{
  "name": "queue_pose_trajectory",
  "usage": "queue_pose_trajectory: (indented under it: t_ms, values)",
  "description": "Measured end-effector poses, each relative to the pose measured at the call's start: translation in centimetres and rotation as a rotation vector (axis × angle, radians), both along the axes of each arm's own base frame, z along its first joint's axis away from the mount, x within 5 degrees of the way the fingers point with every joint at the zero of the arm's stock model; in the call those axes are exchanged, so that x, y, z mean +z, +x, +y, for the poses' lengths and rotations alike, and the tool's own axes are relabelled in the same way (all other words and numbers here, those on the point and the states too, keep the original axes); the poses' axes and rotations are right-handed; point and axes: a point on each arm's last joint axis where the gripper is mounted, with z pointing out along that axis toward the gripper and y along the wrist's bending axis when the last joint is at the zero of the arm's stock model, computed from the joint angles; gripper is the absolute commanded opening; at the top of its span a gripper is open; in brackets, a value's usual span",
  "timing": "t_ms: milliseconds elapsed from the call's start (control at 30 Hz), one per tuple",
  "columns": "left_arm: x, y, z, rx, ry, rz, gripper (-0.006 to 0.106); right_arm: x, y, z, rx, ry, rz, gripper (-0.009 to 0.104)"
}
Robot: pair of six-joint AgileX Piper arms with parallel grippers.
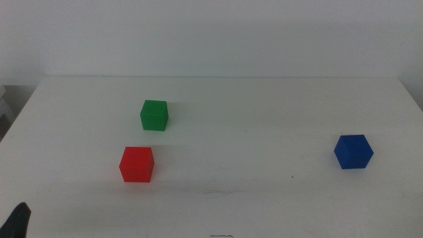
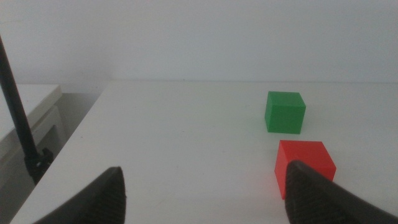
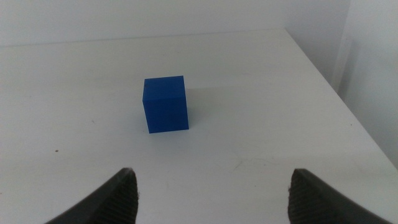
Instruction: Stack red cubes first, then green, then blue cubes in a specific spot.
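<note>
The red cube [image 1: 136,164] sits on the white table at the front left; the green cube [image 1: 154,115] sits just behind it. The blue cube [image 1: 353,151] sits alone at the right. My left gripper [image 2: 202,190] is open and empty at the table's front left corner, with the red cube [image 2: 305,167] by its right jaw and the green cube [image 2: 285,112] farther off. Only its tip [image 1: 18,218] shows in the middle view. My right gripper [image 3: 214,193] is open and empty, a short way in front of the blue cube [image 3: 165,103]. It is out of the middle view.
The table's left edge [image 2: 74,134] runs close beside the left gripper, with a dark pole [image 2: 18,112] and white furniture beyond it. The table's right edge [image 3: 339,99] lies right of the blue cube. A wide bare stretch of tabletop [image 1: 251,145] lies between the cubes.
</note>
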Motion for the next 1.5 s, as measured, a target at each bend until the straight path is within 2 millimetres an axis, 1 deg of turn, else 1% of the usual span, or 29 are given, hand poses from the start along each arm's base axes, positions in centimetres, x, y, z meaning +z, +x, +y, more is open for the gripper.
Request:
queue_pose_trajectory:
  t_ms: [100,167,233,267,300,333,433,533,600,667,733,967,1067,1167,1233,1333,1400,1500]
  values:
    - [-0.1,0.0,0.0,-0.001,0.000,0.024,0.084,0.0,0.0,0.0,0.000,0.000,0.000,0.062]
    - [0.5,0.1,0.0,-0.002,0.001,0.093,0.084,0.0,0.0,0.0,0.000,0.000,0.000,0.062]
    - [1.9,0.5,0.0,-0.005,0.001,0.180,0.084,0.0,0.0,0.0,0.000,0.000,0.000,0.062]
    - [3.3,0.8,-0.1,-0.006,0.001,0.221,0.084,0.0,0.0,0.0,0.000,0.000,0.000,0.062]
    - [4.0,1.2,-0.1,-0.007,0.002,0.284,0.084,0.0,0.0,0.0,0.000,0.000,0.000,0.062]
    - [5.5,1.8,-0.1,-0.008,0.004,0.324,0.084,0.0,0.0,0.0,0.000,0.000,0.000,0.062]
    - [7.9,3.7,-0.1,-0.010,0.010,0.466,0.084,0.0,0.0,0.0,0.000,0.000,0.000,0.062]
    - [9.4,5.5,-0.1,-0.011,0.010,0.556,0.084,0.0,0.0,0.0,0.000,0.000,0.000,0.062]
    - [10.0,6.6,-0.1,-0.012,0.010,0.595,0.084,0.0,0.0,0.0,0.000,0.000,0.000,0.062]
    - [10.3,7.6,-0.1,-0.012,0.010,0.622,0.084,0.0,0.0,0.0,0.000,0.000,0.000,0.062]
    - [10.1,8.4,-0.1,-0.012,0.010,0.650,0.084,0.0,0.0,0.0,0.000,0.000,0.000,0.062]
    - [9.4,9.6,-0.2,-0.016,-0.001,0.715,0.084,0.0,0.0,0.0,0.000,0.000,0.000,0.062]
    - [10.1,10.6,0.0,-0.009,0.031,0.726,0.084,0.0,0.0,0.0,0.000,0.000,0.000,0.062]
    - [11.4,12.4,0.0,-0.009,0.043,0.754,0.084,0.0,0.0,0.0,0.000,0.000,0.000,0.062]
    - [12.0,14.0,-0.1,-0.016,0.047,0.803,0.084,0.0,0.0,0.0,0.000,0.000,0.000,0.062]
    - [12.5,16.3,-1.3,-0.065,0.079,0.889,0.084,0.0,0.0,0.0,0.000,0.000,0.000,0.062]
    - [12.3,17.9,-2.6,-0.089,0.104,0.938,0.084,0.0,0.0,0.0,0.000,0.000,0.000,0.062]
    - [11.8,20.4,-4.6,-0.078,0.113,0.986,0.084,0.0,0.0,0.0,0.000,0.000,0.000,0.062]
